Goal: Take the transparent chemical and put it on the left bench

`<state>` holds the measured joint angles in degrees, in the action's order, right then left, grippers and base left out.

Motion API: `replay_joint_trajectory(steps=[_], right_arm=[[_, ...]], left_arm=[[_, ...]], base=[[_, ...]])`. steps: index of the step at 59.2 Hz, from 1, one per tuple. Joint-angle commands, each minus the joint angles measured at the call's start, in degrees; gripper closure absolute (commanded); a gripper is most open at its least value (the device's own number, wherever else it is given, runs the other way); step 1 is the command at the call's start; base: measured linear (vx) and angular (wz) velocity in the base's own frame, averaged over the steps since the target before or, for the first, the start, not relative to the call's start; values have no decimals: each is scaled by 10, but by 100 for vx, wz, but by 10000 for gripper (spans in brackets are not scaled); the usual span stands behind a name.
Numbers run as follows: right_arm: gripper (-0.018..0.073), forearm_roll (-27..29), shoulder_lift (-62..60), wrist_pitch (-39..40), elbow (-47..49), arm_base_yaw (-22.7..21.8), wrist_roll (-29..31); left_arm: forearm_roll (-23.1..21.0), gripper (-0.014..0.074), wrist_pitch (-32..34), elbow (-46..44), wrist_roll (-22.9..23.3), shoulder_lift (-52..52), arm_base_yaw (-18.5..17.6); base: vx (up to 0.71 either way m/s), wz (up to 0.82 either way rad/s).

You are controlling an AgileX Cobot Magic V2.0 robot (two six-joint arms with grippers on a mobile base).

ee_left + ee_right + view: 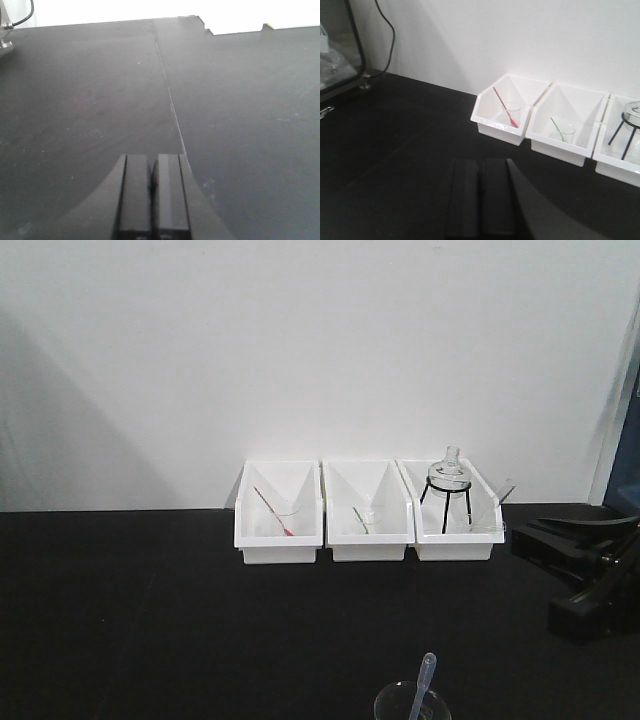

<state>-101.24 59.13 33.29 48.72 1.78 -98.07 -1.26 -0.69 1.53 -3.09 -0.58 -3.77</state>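
Nearest, transparent chemical (pixel 412 702) is set on the left bench (pixel 150 620), pipette upright, both tools (pixel 151 200) (pixel 480 200) seen closed, empty

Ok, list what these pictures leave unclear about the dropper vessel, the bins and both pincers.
- Transparent chemical: front view, lower part cut off by the bottom edge; any liquid cannot be told.
- Right bin: right wrist view, cropped by the right edge.
- Left pincer and right pincer: only the shut fingers show in the wrist views.
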Motion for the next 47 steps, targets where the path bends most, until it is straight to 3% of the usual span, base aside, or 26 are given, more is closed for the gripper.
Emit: replay_joint_trajectory(steps=[1, 26, 30, 34, 40, 42, 47], right_arm=[[567, -12, -25, 14, 16, -1, -7], [567, -2, -36, -14, 16, -1, 8], [567, 36, -39, -31, 11, -1, 47], [567, 140, -50, -76, -7, -1, 129], [567, 365, -77, -168, -44, 10, 338], [567, 481, -89, -231, -61, 25, 450], [567, 682, -118, -359, -80, 52, 674]], left_arm=[[0, 600, 45, 9, 4, -11, -1], [0, 600, 45, 9, 4, -11, -1], [0, 600, 45, 9, 4, -11, -1], [0, 600, 45, 9, 4, -11, -1], [0, 600, 45, 9, 4, -11, -1], [0, 600, 45, 9, 4, -11, -1], [0, 600, 45, 9, 4, -11, -1]], base=[[0, 0], [0, 0], [0, 0], [0, 0], [0, 0], [0, 0], [0, 0]])
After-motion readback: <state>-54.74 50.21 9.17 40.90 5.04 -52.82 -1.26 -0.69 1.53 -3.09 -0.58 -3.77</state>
